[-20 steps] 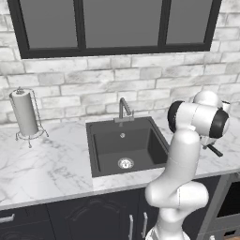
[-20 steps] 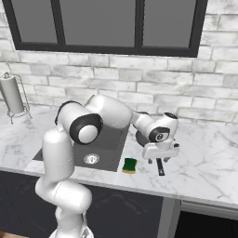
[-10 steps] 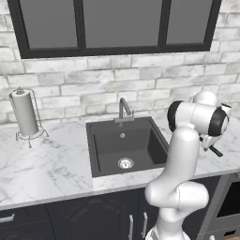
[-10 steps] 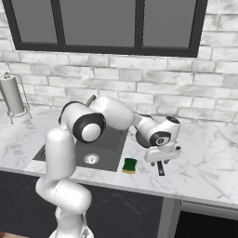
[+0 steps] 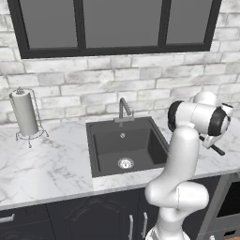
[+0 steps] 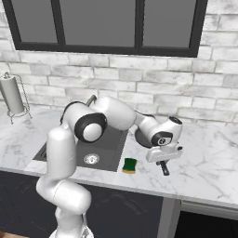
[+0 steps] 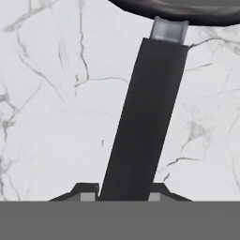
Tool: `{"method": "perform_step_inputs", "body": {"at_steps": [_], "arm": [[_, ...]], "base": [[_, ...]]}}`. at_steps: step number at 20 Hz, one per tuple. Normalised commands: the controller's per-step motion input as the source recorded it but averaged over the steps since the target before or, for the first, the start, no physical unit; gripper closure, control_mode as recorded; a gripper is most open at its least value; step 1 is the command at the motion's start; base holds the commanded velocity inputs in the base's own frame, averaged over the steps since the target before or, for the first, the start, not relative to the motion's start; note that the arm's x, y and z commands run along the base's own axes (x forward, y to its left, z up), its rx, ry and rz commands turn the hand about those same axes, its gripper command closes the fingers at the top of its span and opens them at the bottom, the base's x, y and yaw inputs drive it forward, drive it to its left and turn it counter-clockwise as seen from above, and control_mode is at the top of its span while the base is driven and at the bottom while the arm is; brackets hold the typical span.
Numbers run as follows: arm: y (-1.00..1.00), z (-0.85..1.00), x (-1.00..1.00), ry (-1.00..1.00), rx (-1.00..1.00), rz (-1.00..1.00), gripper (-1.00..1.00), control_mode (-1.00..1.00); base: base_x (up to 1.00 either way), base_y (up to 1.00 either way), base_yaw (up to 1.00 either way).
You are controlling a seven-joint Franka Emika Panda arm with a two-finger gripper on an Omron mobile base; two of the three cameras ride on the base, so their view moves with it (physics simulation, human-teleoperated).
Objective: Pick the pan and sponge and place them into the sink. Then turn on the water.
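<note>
My end effector (image 7: pixel 123 194) is down low over the marble desk (image 6: pixel 209 153), to the right of the sink (image 5: pixel 108 150), and its two tips sit against either side of the long dark handle of the pan (image 7: pixel 145 112), so I read it as clenched on that handle; I judge the grasp is made, but the pan looks to rest on the desk and is not yet lifted. In the hand view the handle runs away from me to a short silver collar and then to the dark rim of the pan's bowl. From the right base view my hand covers most of the pan, with a slice of its dark bowl showing behind my wrist and the handle end poking out toward the front edge of the desk. The sponge (image 6: pixel 129 165) lies green side up on the desk near the front edge, just beside the sink's right front corner and near the pan, apart from my hand. The basin holds only its silver drain (image 5: pixel 125 163), and no stream comes from the faucet (image 5: pixel 123 108) at the back rim. So nothing of the task is finished, by my reckoning: the pan has to be carried left into the basin, then the sponge fetched and dropped in, and last the faucet lever worked. A paper towel holder (image 5: pixel 26 115) stands well apart near the left end of the desk.
</note>
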Motion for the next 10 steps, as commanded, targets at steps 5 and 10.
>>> {"method": "perform_step_inputs", "body": {"at_steps": [5, 10], "arm": [[0.00, 0.38, -0.17, -0.07, 0.00, 0.07, 1.00, -1.00], [0.18, 0.46, -0.22, -0.06, 0.00, 0.06, 1.00, -1.00]], "base": [[0.00, 0.00, 0.00], [0.00, 0.00, 0.00]]}}
